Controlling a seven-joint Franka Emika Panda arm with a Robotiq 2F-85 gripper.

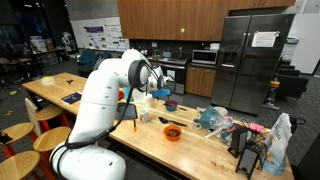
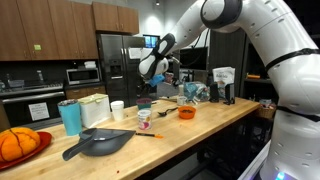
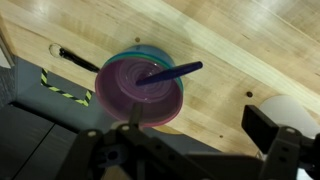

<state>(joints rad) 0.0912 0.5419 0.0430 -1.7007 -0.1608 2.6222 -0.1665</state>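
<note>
My gripper (image 3: 200, 128) is open and empty, hanging above a wooden counter (image 3: 240, 50). Just under it in the wrist view is a stack of bowls (image 3: 140, 92), purple on pink on teal, with a blue utensil (image 3: 170, 73) lying across the top bowl. The left finger is over the stack's near rim, and the right finger is near a white cup (image 3: 290, 108). In an exterior view the gripper (image 2: 150, 78) hovers a short way above the stack (image 2: 145, 115). In an exterior view the gripper (image 1: 154, 88) is over the counter's far side.
An orange bowl (image 2: 186, 113) and a white cup (image 2: 117, 109) flank the stack. A teal cup (image 2: 70, 117), a black pan (image 2: 100, 143) and a red plate with an orange thing (image 2: 18, 146) stand further along. Bags and clutter (image 1: 250, 135) fill one counter end. Striped tape lies on the floor below the counter.
</note>
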